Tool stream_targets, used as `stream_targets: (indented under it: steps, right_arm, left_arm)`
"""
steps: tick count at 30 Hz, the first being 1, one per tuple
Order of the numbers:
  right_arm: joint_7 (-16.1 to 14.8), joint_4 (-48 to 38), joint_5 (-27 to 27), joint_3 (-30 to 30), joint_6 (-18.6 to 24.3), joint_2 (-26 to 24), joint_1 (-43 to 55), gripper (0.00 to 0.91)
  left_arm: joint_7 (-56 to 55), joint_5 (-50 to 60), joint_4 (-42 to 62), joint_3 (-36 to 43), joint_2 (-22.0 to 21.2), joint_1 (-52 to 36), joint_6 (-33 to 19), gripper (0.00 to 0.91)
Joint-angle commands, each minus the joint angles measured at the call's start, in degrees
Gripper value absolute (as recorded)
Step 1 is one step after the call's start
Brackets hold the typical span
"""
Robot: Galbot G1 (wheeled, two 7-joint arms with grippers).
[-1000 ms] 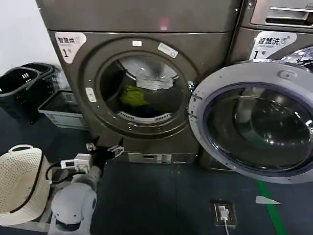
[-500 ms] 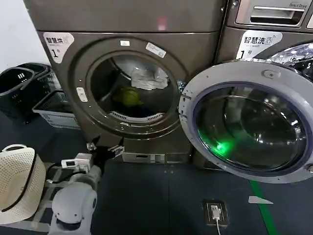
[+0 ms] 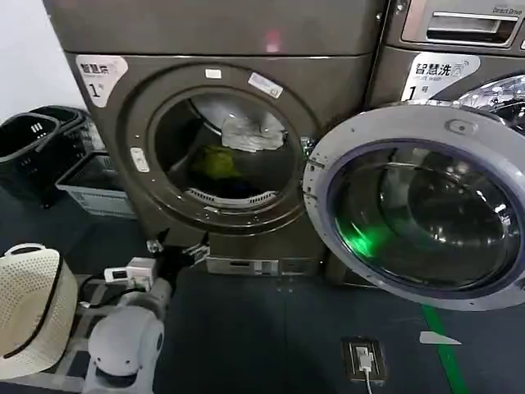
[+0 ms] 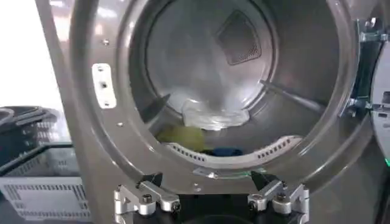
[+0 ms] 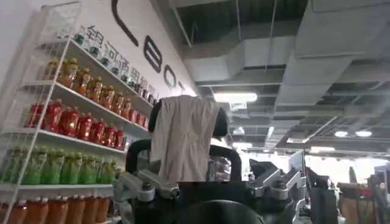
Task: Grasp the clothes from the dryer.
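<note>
The dryer (image 3: 246, 123) fills my head view, a big bronze-grey front-loader with its round door (image 3: 422, 205) swung wide open out at three o'clock of the porthole, a green glint on the glass. At nine o'clock of the machine, on the floor, sit dark baskets (image 3: 37, 148), and a pale woven hamper (image 3: 29, 308) stands by my left arm. Inside the perforated drum, a pale grey-white sheet (image 3: 250, 131) lies toward the back, and the clothes (image 3: 215, 162), a small yellow-green bundle with a dark blue piece, rest low in the drum at about seven o'clock of the porthole. My left gripper (image 3: 176, 250) hangs just below the porthole rim at six o'clock, outside the drum, fingers (image 4: 143, 198) spread apart and holding nothing, well short of the clothes (image 4: 183, 137). My right gripper (image 5: 210, 185) points away at a drinks shelf (image 5: 67, 140), fingers parted, with a pale cloth (image 5: 183, 137) draped beyond it.
</note>
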Motion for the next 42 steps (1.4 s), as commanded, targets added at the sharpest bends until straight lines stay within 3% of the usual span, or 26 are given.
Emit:
stream_targets:
  steps: [1,42]
  right_arm:
    - [0.0,0.0,0.1,0.0,0.0,0.0,0.1,0.907]
    - [0.0,-0.1,0.0,0.8,-0.2,0.4,-0.9,0.907]
  left_arm:
    - [0.0,-0.1,0.2,0.1,0.0,0.0,2.8,0.907]
    - [-0.2,-0.2,-0.2,0.0,0.4,-0.1,2.8,0.907]
